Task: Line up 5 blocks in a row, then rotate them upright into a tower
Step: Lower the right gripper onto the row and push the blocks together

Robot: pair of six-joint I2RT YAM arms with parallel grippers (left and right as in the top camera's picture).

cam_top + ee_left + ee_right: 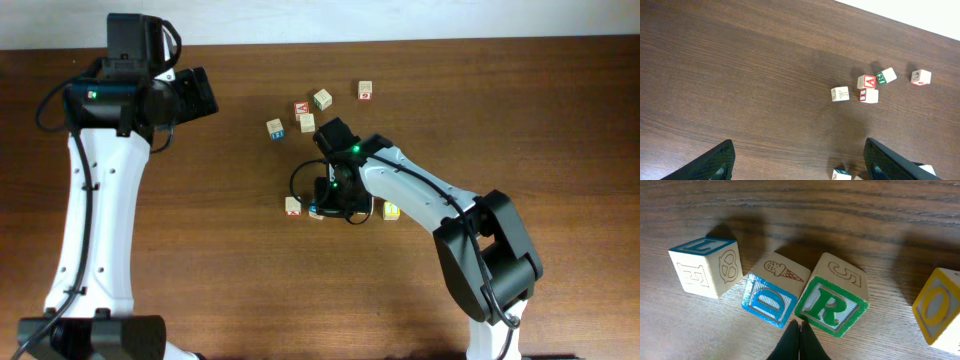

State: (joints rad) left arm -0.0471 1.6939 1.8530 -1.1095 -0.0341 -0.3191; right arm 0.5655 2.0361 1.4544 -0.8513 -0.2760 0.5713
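In the right wrist view a blue D block [771, 297] and a green R block [832, 302] lie corner to corner, both turned askew. My right gripper [800, 326] is shut and empty, its tips right at the notch where those two blocks meet. A beige block [705, 272] with a figure 8 stands left of them. At the right edge is a yellow O block [940, 310]. From overhead, the right gripper [335, 195] covers the middle of this row; the yellow block [391, 210] and a beige block [293, 205] show beside it. My left gripper [802, 167] hangs open, high over bare wood.
A second cluster lies farther back: a red-faced A block [301, 108], a block with blue marks [275, 128], another pale block [307, 122], one with a green face [322, 98] and one apart [365, 90]. The left arm [100, 200] stands along the left side.
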